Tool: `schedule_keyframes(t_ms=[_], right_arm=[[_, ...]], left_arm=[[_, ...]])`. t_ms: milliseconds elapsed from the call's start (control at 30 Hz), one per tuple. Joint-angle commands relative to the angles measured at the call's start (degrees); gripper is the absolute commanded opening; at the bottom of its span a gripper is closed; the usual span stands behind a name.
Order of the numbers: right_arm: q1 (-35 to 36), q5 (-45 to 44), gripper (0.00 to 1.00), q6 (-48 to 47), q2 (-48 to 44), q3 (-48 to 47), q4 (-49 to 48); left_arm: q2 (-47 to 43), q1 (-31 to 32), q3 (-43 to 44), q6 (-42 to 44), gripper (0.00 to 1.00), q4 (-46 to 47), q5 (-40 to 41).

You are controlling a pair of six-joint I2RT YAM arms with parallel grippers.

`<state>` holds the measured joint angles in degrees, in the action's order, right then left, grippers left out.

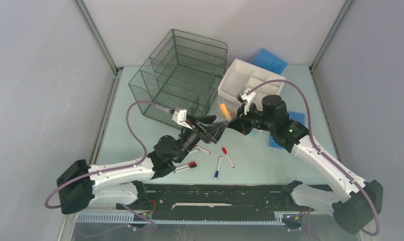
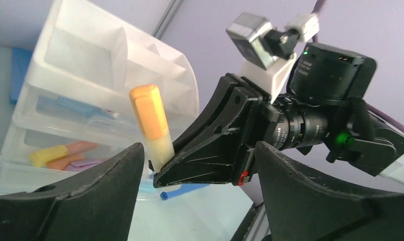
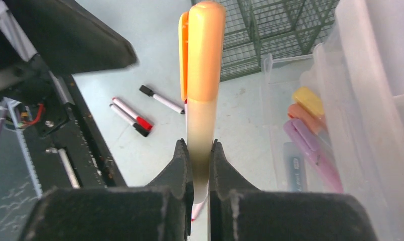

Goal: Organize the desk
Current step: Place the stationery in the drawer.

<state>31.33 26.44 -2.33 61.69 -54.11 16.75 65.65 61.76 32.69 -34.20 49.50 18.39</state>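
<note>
Step in hand: I judged this to be stowing the orange highlighter (image 3: 202, 60) in the white drawer unit (image 1: 250, 75).
Right gripper (image 3: 200, 150): clamped on the pale lower barrel of the highlighter, cap end standing clear above the fingertips.
Left gripper (image 1: 213, 125): jaws wide apart, gripping nothing. Its fingers flanked the highlighter without touching it, as far as the left wrist view showed.
Desk (image 1: 260, 160): the mint-green top lay under both arms, which met above its middle, just in front of the containers.
Method, clearance: I would back the left arm straight away first, so that its spread fingers did not clip the cap.
Method, grip: the hold sat low on the barrel (a long lever above the pads), so I would swing slowly and avoid sudden wrist rolls.
Method, placement: I would tilt the highlighter to lie parallel with those already stored, lower it into the drawer, then open.
Drawer unit, open drawer: it held a yellow highlighter (image 3: 310, 100), an orange one and a purple one, side by side.
Drawer unit, upper drawer: blue items showed through the clear front; I could not tell what they were.
Wire-mesh organizer (image 1: 184, 75): it stood just left of the drawer unit, and I could make out no item through the mesh.
Loose on the desk: several markers (image 1: 228, 157) lay near the front rail, in no container.
</note>
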Motion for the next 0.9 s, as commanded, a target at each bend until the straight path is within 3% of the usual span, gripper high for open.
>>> schedule_keyframes(t_ms=[0,100,233,633,867], right_arm=[[0.5,-4.6,0.00,-8.8,-1.3,-1.0,1.2],[0.9,-8.1,0.00,-13.7,-1.2,-1.5,2.8],[1.2,-11.6,0.00,-19.0,-0.4,-1.9,5.1],[2.2,-22.5,0.00,-22.4,4.2,-2.5,5.4],[2.2,-25.7,0.08,-22.6,5.9,-2.5,4.8]], left_arm=[[-5.5,0.2,-3.3,8.6,0.88,-2.4,0.9],[-8.4,0.1,-5.9,10.4,0.99,-4.0,2.9],[-11.2,-0.2,-9.0,11.4,1.00,-5.8,2.9],[-12.2,-0.4,-13.0,9.8,1.00,-7.4,5.0],[-12.4,-0.5,-13.4,10.0,1.00,-7.5,5.4]])
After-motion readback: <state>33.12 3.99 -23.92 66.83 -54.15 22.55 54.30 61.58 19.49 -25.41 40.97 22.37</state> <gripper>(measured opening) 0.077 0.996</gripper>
